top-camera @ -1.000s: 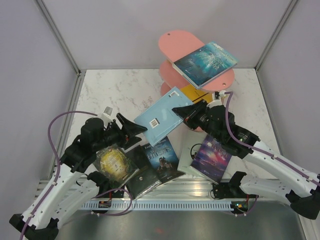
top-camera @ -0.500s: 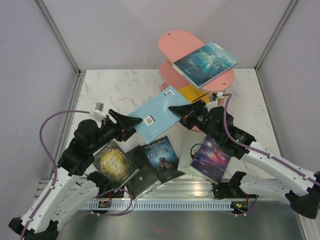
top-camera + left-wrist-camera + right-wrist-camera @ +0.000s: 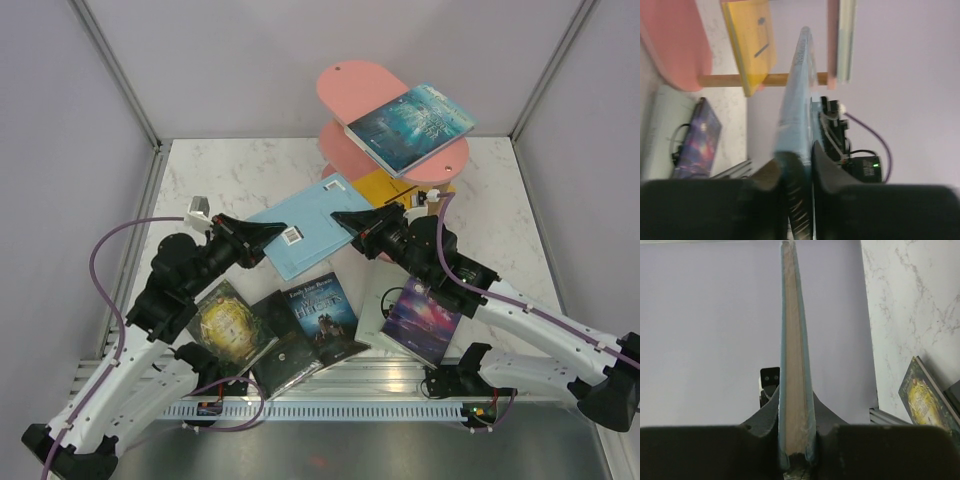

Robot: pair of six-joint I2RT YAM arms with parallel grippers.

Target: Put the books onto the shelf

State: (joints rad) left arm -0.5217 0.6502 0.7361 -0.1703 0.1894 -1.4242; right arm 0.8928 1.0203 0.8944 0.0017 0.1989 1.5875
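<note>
On the pink shelf (image 3: 350, 88), two lodged: teal-blue book (image 3: 410, 127) on the top board, yellow book (image 3: 388, 186) one tier down. Aloft, just before the shelf: pale-blue book (image 3: 305, 222), with your left gripper (image 3: 262, 238) and right gripper (image 3: 350, 222) each clamped on an opposite edge. On the table (image 3: 230, 180), left for you: green-gold book (image 3: 228, 325), dark grey book (image 3: 283, 362), dark-blue book (image 3: 322, 308), purple galaxy book (image 3: 422, 318). Open room: the top board's left half is bare. Mind the wooden post (image 3: 715, 80) by the yellow book.
</note>
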